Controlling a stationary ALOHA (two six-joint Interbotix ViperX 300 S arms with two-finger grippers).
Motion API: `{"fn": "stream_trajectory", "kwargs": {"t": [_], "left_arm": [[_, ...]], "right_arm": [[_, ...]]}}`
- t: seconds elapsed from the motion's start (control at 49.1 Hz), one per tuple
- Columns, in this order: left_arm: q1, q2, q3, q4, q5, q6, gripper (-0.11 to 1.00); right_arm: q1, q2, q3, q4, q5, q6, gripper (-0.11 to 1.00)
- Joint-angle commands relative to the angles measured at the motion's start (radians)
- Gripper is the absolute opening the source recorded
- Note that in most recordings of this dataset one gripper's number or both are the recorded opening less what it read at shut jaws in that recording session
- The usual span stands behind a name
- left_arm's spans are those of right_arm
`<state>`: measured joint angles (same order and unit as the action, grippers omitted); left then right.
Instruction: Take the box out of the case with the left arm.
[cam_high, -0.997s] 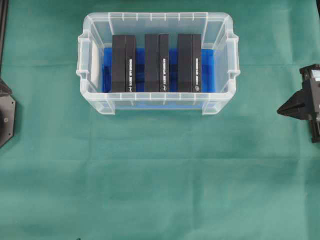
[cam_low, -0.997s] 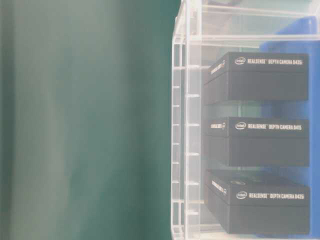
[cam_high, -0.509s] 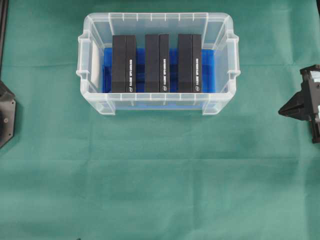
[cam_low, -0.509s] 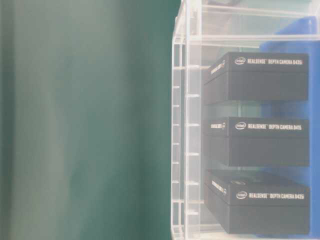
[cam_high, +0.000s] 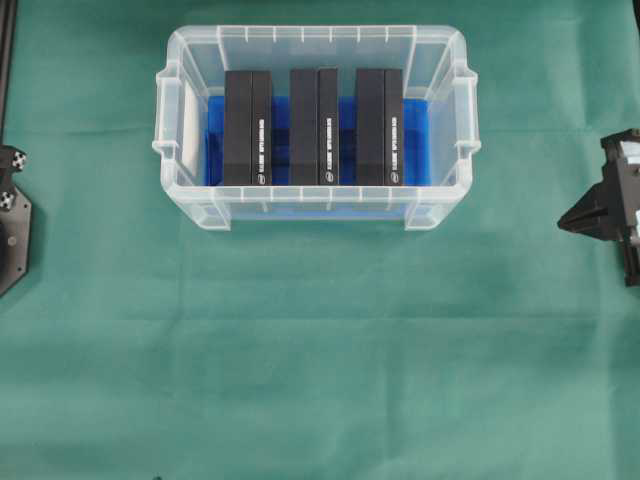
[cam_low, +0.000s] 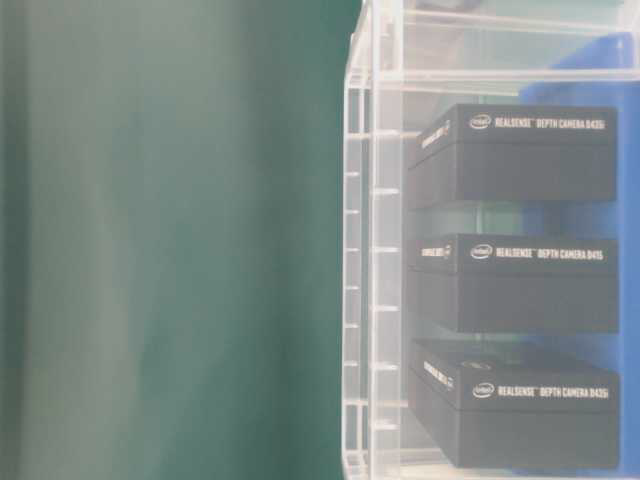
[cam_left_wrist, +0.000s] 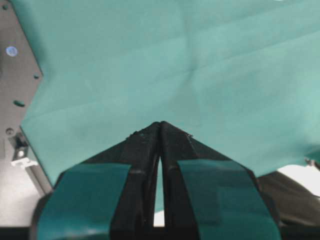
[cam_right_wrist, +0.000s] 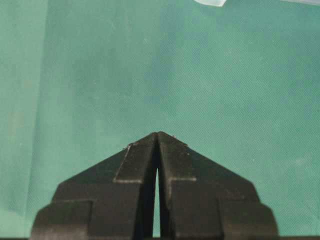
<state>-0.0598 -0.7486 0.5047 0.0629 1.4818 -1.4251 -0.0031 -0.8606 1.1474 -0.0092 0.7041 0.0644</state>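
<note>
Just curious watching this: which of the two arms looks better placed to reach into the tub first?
Neither clearly: the left gripper and right gripper both sit shut at the cloth's edges, away from the case. The nearest box slightly favours right.

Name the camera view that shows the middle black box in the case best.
Table-level exterior: the middle box shows whole, standing between its two neighbours inside the case. The table-level view shows it closer with readable lettering. Neither wrist view shows it.
</note>
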Motion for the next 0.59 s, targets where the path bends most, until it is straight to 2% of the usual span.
{"fn": "stream_trajectory", "kwargs": {"t": [0.0, 0.081, 0.244, 0.57], "left_arm": [[0.021, 0.005, -0.025, 0.006, 0.003, 0.026, 0.02], [0.063, 0.005, -0.026, 0.006, 0.003, 0.051, 0.02], [0.204, 0.015, -0.029, 0.006, 0.005, 0.094, 0.02], [0.428, 0.078, -0.054, 0.006, 0.0, 0.308, 0.02]], "right_arm": [[-0.002, 0.006, -0.028, 0.0, 0.003, 0.003, -0.01], [-0.002, 0.008, -0.029, 0.0, 0.005, 0.003, -0.01], [-0.002, 0.012, -0.031, -0.005, 0.008, 0.003, -0.01], [-0.002, 0.02, -0.035, -0.009, 0.018, 0.003, -0.01]]}}
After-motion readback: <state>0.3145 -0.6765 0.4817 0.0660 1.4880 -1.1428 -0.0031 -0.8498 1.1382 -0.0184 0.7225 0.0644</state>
